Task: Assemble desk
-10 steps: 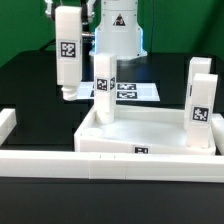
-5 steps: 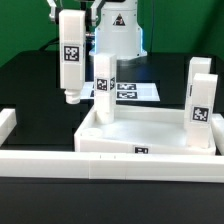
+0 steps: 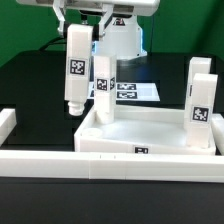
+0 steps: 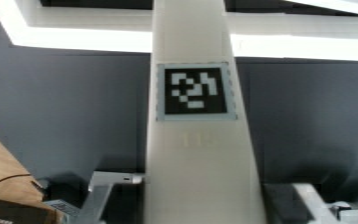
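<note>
The white tabletop (image 3: 150, 135) lies upside down with its raised rim up, at the front of the table. Three white square legs stand in it: one at the far-left corner (image 3: 104, 88) and two on the exterior view's right (image 3: 200, 100). My gripper (image 3: 78, 22) is shut on a fourth white leg (image 3: 76, 72) with a black-and-white tag. The leg hangs upright just left of the tabletop's left corner, its lower end close to the rim. In the wrist view the leg (image 4: 197, 100) fills the middle between my two fingers (image 4: 123, 195).
A long low white border rail (image 3: 60, 160) runs along the front, with an end piece at the exterior view's left (image 3: 6, 122). The marker board (image 3: 135, 91) lies behind the tabletop. The robot base (image 3: 120, 35) stands at the back.
The held leg has moved down and toward the exterior view's right, closer to the tabletop's left corner. The arm now shows at the top of the view.
</note>
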You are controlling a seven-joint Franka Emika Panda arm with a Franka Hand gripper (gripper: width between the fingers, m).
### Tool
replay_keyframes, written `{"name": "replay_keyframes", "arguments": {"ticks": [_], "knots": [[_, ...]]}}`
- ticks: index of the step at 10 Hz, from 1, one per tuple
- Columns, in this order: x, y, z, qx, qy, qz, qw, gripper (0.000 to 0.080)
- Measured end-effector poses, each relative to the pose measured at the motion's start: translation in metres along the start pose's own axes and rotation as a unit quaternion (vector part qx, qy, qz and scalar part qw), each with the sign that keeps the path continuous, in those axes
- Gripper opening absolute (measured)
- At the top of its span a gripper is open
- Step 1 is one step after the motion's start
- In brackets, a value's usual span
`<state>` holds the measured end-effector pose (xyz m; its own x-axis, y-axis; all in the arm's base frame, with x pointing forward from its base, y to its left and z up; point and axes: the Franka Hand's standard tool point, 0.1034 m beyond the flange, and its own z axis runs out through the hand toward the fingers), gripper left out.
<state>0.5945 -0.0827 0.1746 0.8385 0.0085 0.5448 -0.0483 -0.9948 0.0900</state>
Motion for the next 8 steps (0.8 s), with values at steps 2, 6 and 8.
{"name": "replay_keyframes", "arguments": {"ticks": [2, 6, 8], "knots": [[-0.0004, -0.0002, 0.0004, 0.000, 0.000, 0.003, 1.000, 0.0290], [-0.0017, -0.0076, 0.0002, 0.022, -0.013, 0.037, 0.999, 0.0290], [-0.0010, -0.0087, -0.0002, 0.024, -0.014, 0.045, 0.999, 0.0290]]}}
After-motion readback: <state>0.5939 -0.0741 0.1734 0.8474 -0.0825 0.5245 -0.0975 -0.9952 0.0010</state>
